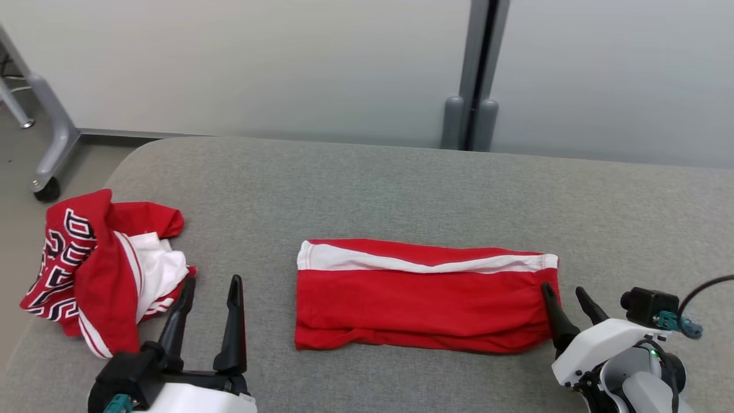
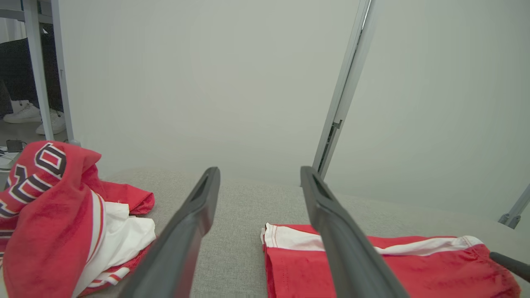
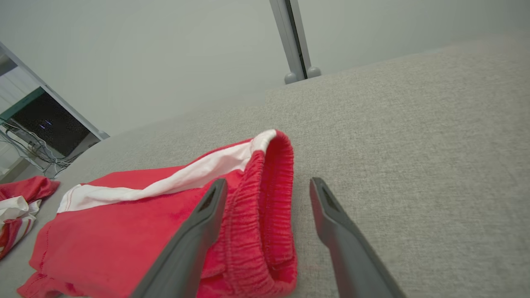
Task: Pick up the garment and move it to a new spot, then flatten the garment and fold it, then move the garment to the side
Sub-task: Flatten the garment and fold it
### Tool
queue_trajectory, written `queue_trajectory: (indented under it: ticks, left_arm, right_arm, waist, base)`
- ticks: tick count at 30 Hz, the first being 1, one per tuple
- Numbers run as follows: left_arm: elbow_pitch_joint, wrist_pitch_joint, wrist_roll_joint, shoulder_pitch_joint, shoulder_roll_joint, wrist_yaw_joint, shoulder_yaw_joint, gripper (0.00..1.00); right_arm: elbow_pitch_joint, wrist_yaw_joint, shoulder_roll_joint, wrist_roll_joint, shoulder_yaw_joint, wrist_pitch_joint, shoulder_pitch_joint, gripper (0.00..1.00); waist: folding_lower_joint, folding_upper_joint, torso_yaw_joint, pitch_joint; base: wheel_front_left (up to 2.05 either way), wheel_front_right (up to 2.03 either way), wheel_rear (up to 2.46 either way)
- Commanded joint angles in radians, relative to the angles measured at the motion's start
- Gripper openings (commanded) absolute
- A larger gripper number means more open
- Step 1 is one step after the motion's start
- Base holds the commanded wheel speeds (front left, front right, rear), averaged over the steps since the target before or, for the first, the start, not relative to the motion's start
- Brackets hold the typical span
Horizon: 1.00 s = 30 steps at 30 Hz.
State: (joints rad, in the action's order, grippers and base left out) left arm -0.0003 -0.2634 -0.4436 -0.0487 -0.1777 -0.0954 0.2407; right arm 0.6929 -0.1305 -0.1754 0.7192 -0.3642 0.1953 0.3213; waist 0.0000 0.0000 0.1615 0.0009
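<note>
The garment (image 1: 97, 269), a red jersey with white sleeves and black white-outlined letters, lies crumpled at the left edge of the grey padded surface (image 1: 401, 189). It also appears in the left wrist view (image 2: 49, 219) and at the far left of the right wrist view (image 3: 16, 207). My left gripper (image 1: 212, 281) (image 2: 260, 169) is open just right of the garment, and nothing is between its fingers. My right gripper (image 1: 563, 288) (image 3: 269, 180) is open at the right end of a folded red cloth, its jaws astride the elastic edge.
The folded red cloth with a white stripe (image 1: 424, 304) (image 2: 414, 269) (image 3: 145, 223) lies flat in the middle. Behind the surface are a pale wall and a grey post (image 1: 476, 74). A wheeled frame leg (image 1: 49, 149) stands on the floor at far left. A person's white shoes (image 2: 25, 114) show there.
</note>
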Motion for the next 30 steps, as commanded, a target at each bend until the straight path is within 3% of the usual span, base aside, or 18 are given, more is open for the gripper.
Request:
queue_trajectory:
  ticks: [1,11,19,24,25,26,27,28,30]
  left_arm:
    - [0.005,-0.002,0.009,-0.005,0.003,0.008,-0.004,1.0]
    - [0.059,-0.002,0.049,0.011,0.053,0.074,-0.03,1.0]
    - [0.072,-0.002,0.071,0.024,0.068,0.098,-0.047,1.0]
    - [0.084,-0.002,0.081,0.032,0.076,0.111,-0.051,1.0]
    - [0.086,-0.002,0.083,0.032,0.077,0.112,-0.052,1.0]
    - [0.089,-0.002,0.084,0.032,0.078,0.113,-0.053,1.0]
    - [0.091,-0.002,0.085,0.032,0.079,0.115,-0.054,1.0]
    - [0.093,-0.002,0.085,0.031,0.079,0.116,-0.056,1.0]
    - [0.095,-0.002,0.087,0.027,0.08,0.119,-0.059,1.0]
  right_arm:
    - [0.019,-0.001,-0.004,0.011,-0.003,-0.005,0.01,1.0]
    - [0.237,-0.001,0.019,0.162,0.002,-0.094,0.096,1.0]
    - [0.299,0.0,0.023,0.341,0.006,-0.344,0.132,1.0]
    - [0.367,0.001,0.023,0.383,-0.016,-0.492,0.156,1.0]
    - [0.38,0.001,0.024,0.384,-0.016,-0.493,0.163,0.9]
    - [0.394,0.002,0.023,0.386,-0.013,-0.488,0.172,0.59]
    - [0.404,0.002,0.025,0.388,-0.013,-0.484,0.178,0.15]
    - [0.41,0.002,0.029,0.392,-0.011,-0.477,0.184,0.0]
    - [0.412,0.002,0.026,0.396,-0.007,-0.46,0.194,0.0]
  waist:
    - [0.0,0.0,0.011,0.0]
    - [0.0,0.0,0.065,0.018]
    - [0.0,0.0,0.089,0.04]
    - [0.0,0.0,0.099,0.042]
    - [0.0,0.0,0.101,0.041]
    - [0.0,0.0,0.103,0.04]
    - [0.0,0.0,0.104,0.038]
    - [0.0,0.0,0.106,0.036]
    - [0.0,0.0,0.106,0.032]
  base:
    - [0.0,0.0,0.0]
    - [0.0,0.0,0.0]
    - [0.0,0.0,0.0]
    - [0.0,0.0,0.0]
    - [0.0,0.0,0.0]
    - [0.0,0.0,0.0]
    - [0.0,0.0,0.0]
    - [0.0,0.0,0.0]
    - [0.0,0.0,0.0]
